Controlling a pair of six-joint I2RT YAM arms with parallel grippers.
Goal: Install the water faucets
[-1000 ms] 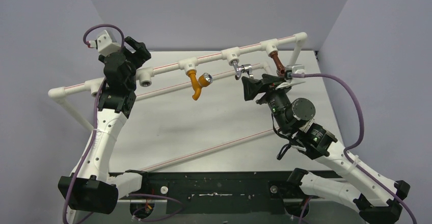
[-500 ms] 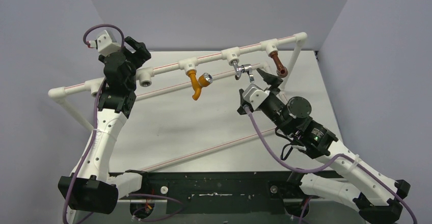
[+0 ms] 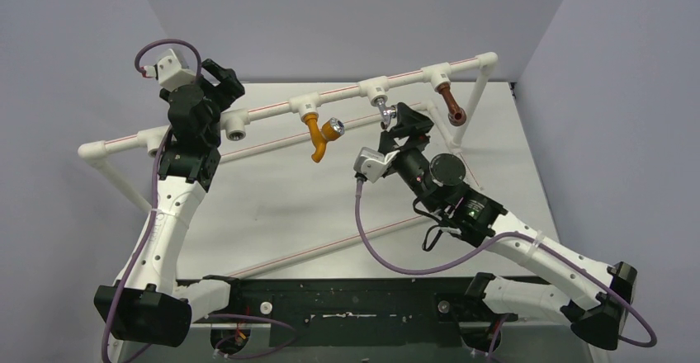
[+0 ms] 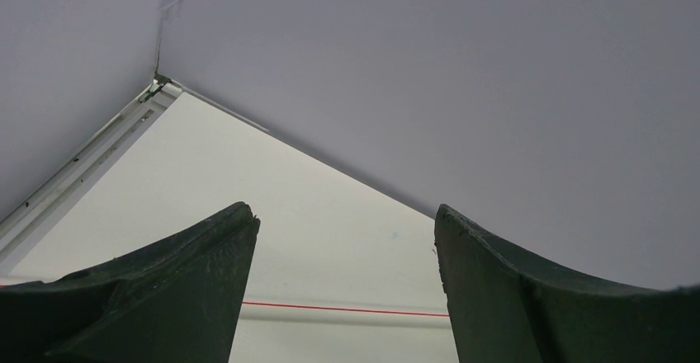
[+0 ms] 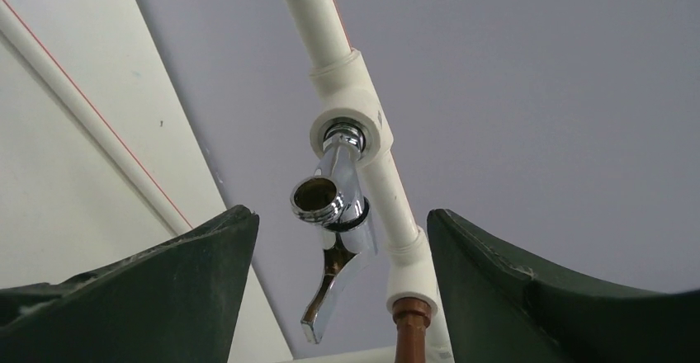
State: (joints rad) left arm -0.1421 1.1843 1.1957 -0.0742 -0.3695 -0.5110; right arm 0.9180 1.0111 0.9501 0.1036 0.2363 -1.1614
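Swung left, away from the brown faucet (image 3: pixel 451 103), over the last second: right fingers (image 5: pixel 165 289) now spread open either side of the silver faucet (image 5: pixel 334 198), no contact visible. Silver faucet seated in the second tee from the right on the white pipe rail (image 3: pixel 338 92), orange faucet (image 3: pixel 318 136) one tee left, brown one tee right. Left fingers (image 4: pixel 148 297) open, holding nothing, raised far left over the worktop (image 3: pixel 289 206).

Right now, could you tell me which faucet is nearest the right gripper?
The silver faucet, in the middle: the open right gripper frames it; the orange faucet and brown faucet sit either side.
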